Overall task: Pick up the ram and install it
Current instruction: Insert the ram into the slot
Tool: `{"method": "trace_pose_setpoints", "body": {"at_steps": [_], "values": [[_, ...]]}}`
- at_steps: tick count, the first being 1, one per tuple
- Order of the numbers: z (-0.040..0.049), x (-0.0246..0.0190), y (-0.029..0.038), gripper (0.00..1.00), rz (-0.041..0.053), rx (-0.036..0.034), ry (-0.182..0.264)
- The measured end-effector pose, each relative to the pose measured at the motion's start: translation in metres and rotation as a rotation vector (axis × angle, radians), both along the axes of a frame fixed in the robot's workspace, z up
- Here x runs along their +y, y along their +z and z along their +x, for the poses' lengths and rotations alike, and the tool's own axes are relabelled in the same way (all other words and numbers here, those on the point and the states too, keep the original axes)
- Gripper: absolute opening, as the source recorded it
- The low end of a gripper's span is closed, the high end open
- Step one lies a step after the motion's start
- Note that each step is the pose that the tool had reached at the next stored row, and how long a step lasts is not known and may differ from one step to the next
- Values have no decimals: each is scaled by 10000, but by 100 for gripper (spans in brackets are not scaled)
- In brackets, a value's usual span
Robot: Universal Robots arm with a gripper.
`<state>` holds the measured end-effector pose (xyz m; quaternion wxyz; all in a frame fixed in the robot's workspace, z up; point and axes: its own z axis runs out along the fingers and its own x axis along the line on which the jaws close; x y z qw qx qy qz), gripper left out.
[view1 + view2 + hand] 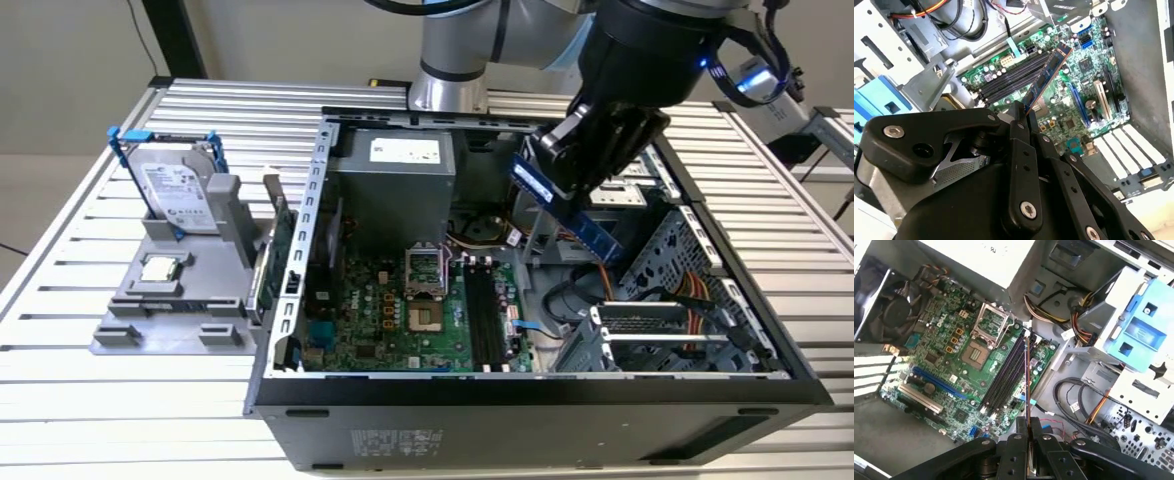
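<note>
Ram (1046, 75) is clamped in the claw (1021, 116) near its middle, with one end sticking out toward the motherboard (1074, 95). The gripped part is hidden behind the black finger links in both wrist views. In the first wrist view the stick is edge-on, just a thin line. It hangs above the motherboard, clear of it. The exterior view shows it tilted, blue label strip facing out.

Below one end are the black memory slots (1004, 375) on the motherboard; can't tell if it lines up with any one slot. Beside the slots sits the processor socket (990, 322) with its metal frame.

Past the motherboard's edge are orange and yellow cables (1100, 406) and a blue drive bracket (1141, 330), partly cut off. Outside the case (534, 430), off the motherboard toward the exterior view's left, a grey tray (147, 320) holds a hard drive (174, 185) standing upright.
</note>
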<state>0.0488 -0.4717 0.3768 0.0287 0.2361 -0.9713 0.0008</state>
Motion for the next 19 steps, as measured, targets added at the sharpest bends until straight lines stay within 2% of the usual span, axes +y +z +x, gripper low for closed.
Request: {"method": "trace_pose_setpoints", "body": {"at_steps": [5,7,19], "values": [[0,0,-1,0,0,0,-584],[0,0,-1,0,0,0,-1139],[0,0,-5,0,0,0,-2552]]}}
